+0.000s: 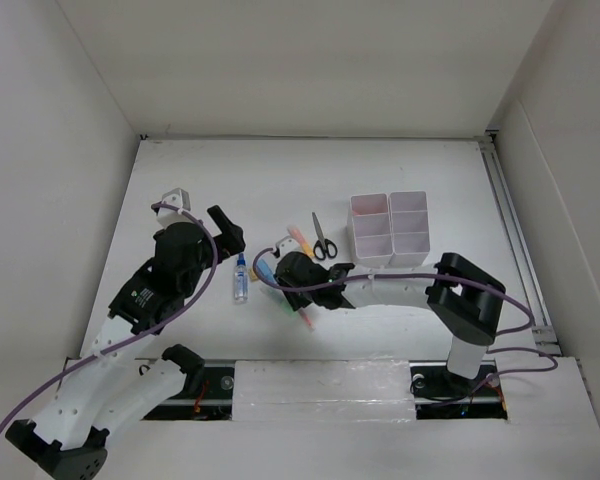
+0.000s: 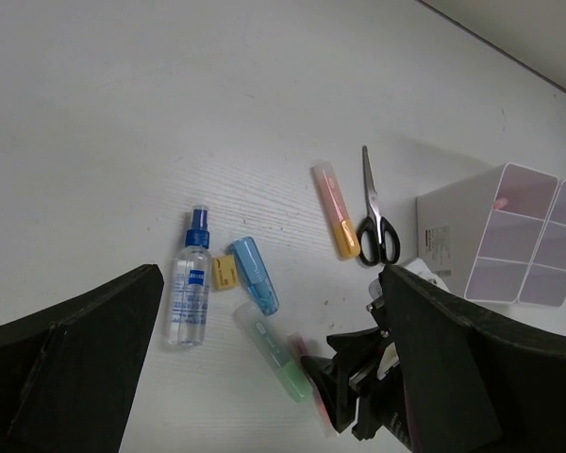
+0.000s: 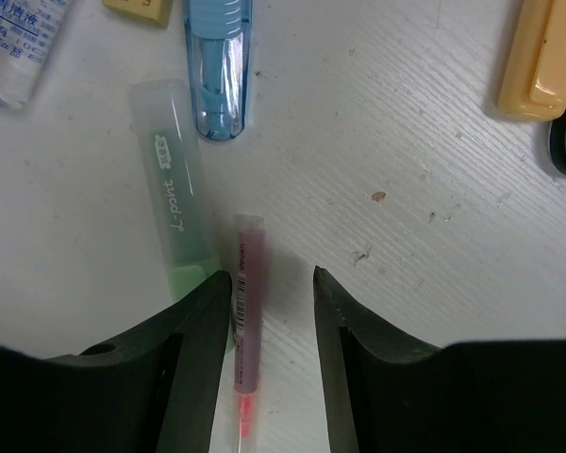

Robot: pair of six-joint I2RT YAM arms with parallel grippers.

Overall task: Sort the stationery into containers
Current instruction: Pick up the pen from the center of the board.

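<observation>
My right pincer (image 3: 271,281) gapes empty astride the thin pink plastic pen (image 3: 249,283); it looks light, stiff and slippery, so grip mid-barrel

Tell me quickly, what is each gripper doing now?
Left gripper: open, holding nothing.
Right gripper: open, fingers on both sides of the pink pen, not yet closed on it.
</observation>
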